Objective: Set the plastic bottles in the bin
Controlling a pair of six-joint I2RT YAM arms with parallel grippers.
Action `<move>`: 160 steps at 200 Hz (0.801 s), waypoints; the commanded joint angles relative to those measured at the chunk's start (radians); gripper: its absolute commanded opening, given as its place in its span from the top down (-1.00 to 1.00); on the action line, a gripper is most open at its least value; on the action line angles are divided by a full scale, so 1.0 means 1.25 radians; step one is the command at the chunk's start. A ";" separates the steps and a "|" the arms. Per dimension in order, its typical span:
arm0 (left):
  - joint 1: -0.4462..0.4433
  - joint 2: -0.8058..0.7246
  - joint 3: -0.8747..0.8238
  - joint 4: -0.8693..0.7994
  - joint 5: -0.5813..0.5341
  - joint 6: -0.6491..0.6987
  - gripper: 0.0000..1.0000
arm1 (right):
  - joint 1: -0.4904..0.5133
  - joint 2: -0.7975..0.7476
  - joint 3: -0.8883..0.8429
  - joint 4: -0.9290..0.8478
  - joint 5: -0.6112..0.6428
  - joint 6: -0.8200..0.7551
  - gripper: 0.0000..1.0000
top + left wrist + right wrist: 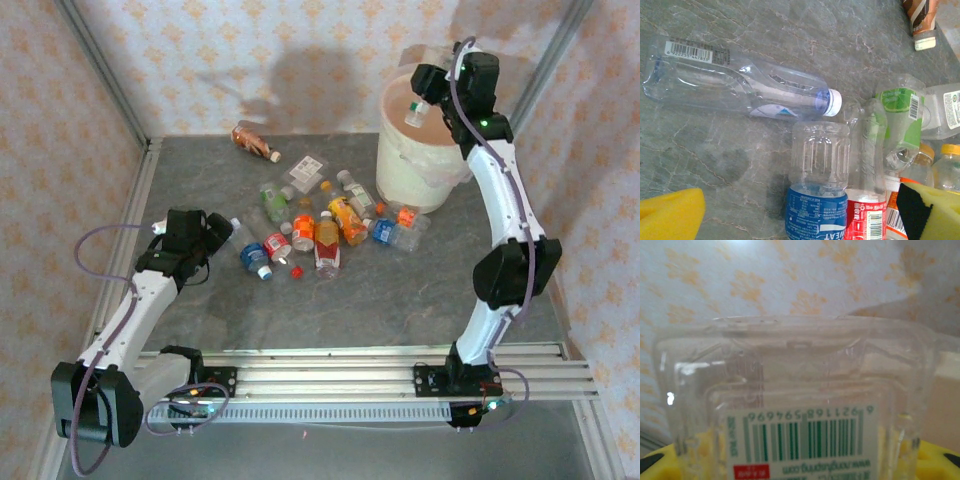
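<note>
Jaws of the right claw (420, 106) are clamped on a clear bottle (800, 390) with a green barcode label, and its yellow pads (940, 465) press on the bottle's sides. The bin (405, 178) stands straight below this claw, so the bottle hangs over its open mouth, inside the rim. Papered walls (300, 60) stand close behind this claw and on its right.

The left claw (222, 236) is spread wide and holds nothing, low over the table (400, 300). Between its pads (670, 215) lie a blue-label bottle (817, 200) and a red-label bottle (867, 210), side by side; neither pad seems to touch them. Just ahead a long clear bottle (735, 85) lies crosswise, its cap beside the blue-label bottle's base. The other bottles (335, 225) lie heaped to this claw's right, between it and the bin. A brown bottle (254, 142) lies far ahead, apart, near the back wall. Bare table lies open behind the left claw and on its left, up to the metal rail (135, 220) at the side wall
</note>
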 commanded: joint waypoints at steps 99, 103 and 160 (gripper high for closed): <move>-0.003 0.040 0.030 -0.028 -0.029 0.026 -1.00 | -0.013 0.267 0.300 -0.272 -0.226 0.082 0.03; -0.002 0.041 0.031 -0.029 -0.031 0.029 -1.00 | -0.014 0.268 0.303 -0.272 -0.225 0.088 0.02; -0.003 0.074 0.038 -0.020 -0.029 0.034 -1.00 | -0.013 0.274 0.303 -0.284 -0.232 0.138 -0.44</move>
